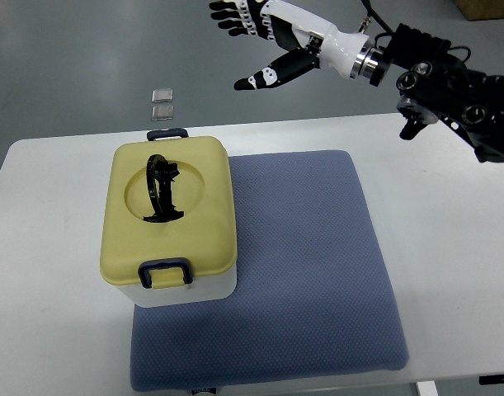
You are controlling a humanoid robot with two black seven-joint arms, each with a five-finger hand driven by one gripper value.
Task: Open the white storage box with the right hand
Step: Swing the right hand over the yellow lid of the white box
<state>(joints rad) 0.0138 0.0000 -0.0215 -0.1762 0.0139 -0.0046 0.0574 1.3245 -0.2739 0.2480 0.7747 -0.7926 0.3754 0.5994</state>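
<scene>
The white plastic storage box with a pale yellow lid point(171, 227) is sitting on the far-left corner of a blue-grey padded mat point(309, 264), overhanging the mat's left edge onto the white bench point(45, 247). A dark blue latch point(164, 273) is lying on the box's near side, a second dark blue latch point(167, 132) on its far side, and a black folding handle point(159, 190) is resting flat in the lid's round recess. The box's long axis is running near to far, tilted only slightly.

Beyond the box, off the bench, two small grey square items point(162, 103) are lying on the grey floor point(70, 49).

Farthest out, the right hand point(252, 37) is hovering above and beyond the bench's far edge, its arm entering from the right. Its fingers are spread and gripping nothing. From this hand the box is lying nearer the camera and to the left, well apart, with the far latch being the closer of the two. The left hand is not showing. Judgement: opening has not yet begun; the hand is needing to travel down and inward to reach a latch.
</scene>
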